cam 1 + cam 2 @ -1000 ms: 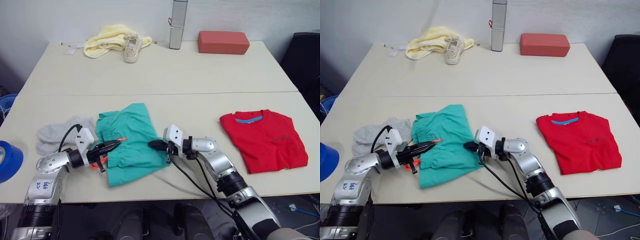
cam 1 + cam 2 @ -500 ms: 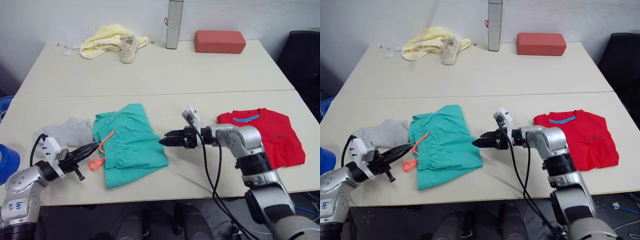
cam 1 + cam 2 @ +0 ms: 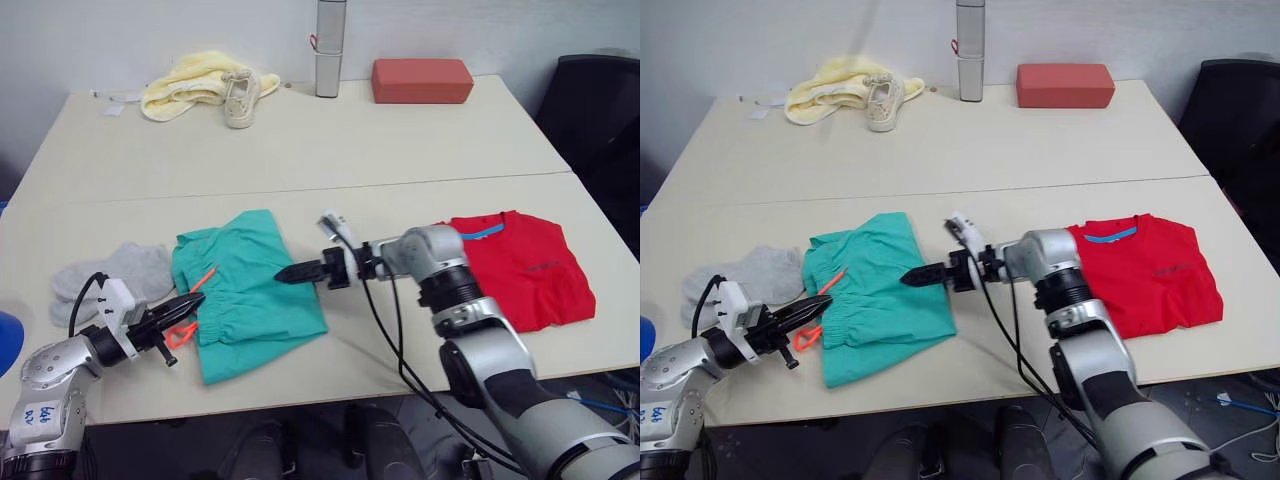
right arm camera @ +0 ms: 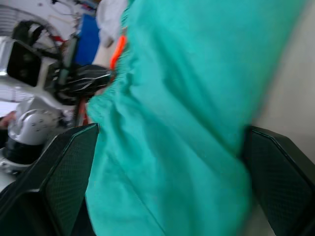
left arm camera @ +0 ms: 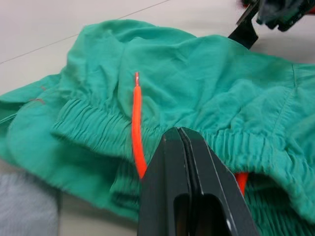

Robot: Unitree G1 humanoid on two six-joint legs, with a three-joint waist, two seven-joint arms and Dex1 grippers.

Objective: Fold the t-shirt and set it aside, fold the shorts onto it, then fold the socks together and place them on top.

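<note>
Between the two end effectors lie the shorts (image 3: 245,290), half folded: the shorts step. Left end effector (image 5: 183,147) pinched closed, empty, at the waistband; right end effector (image 3: 285,273) spread wide. Next likely needs gripping the right edge.

T-shirt (image 3: 520,268): bright red, folded into a compact rectangle, neck opening with blue label facing up, lying flat on the table's right side. Shorts (image 3: 247,290): teal-green, folded, gathered waistband toward the robot's left, orange-pink drawstring (image 5: 137,132) trailing across the waistband; lying at centre-left, well apart from the t-shirt. Socks (image 3: 112,278): light grey, lying loosely together, unfolded, just beside the shorts' left edge.
</note>
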